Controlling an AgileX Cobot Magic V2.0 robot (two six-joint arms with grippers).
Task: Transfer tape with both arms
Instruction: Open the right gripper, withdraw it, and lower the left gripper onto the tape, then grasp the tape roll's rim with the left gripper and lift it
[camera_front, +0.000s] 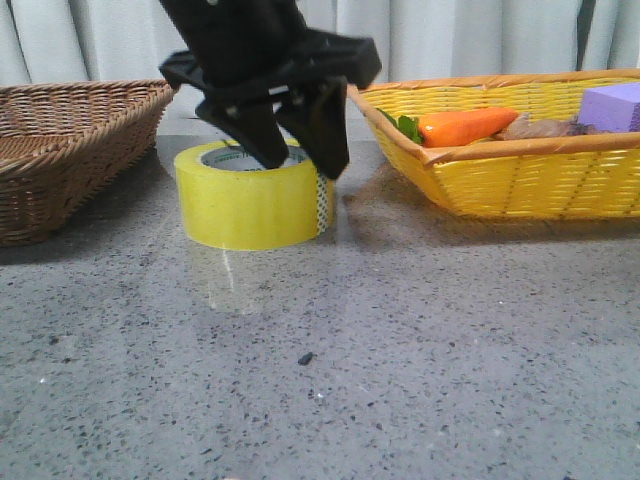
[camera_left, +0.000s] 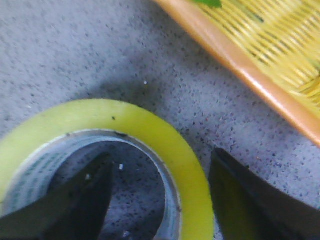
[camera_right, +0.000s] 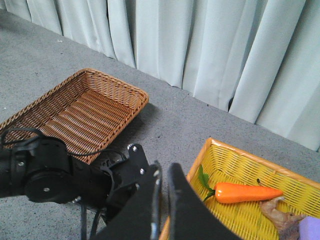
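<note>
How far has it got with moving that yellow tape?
Early on. The wide yellow roll of packing tape sits flat on the grey speckled table between the baskets. In hand: the left arm's black tool straddles the roll's wall, one finger inside the core, one outside, not closed. Left: gripping, lifting, and handing over to the right tool, held high.

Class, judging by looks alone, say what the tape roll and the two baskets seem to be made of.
Tape: glossy translucent yellow plastic film wound on a white, probably cardboard core.
Brown basket: woven wicker or rattan, matte.
Yellow basket: similar weave, dyed yellow, with an orange rim.
</note>
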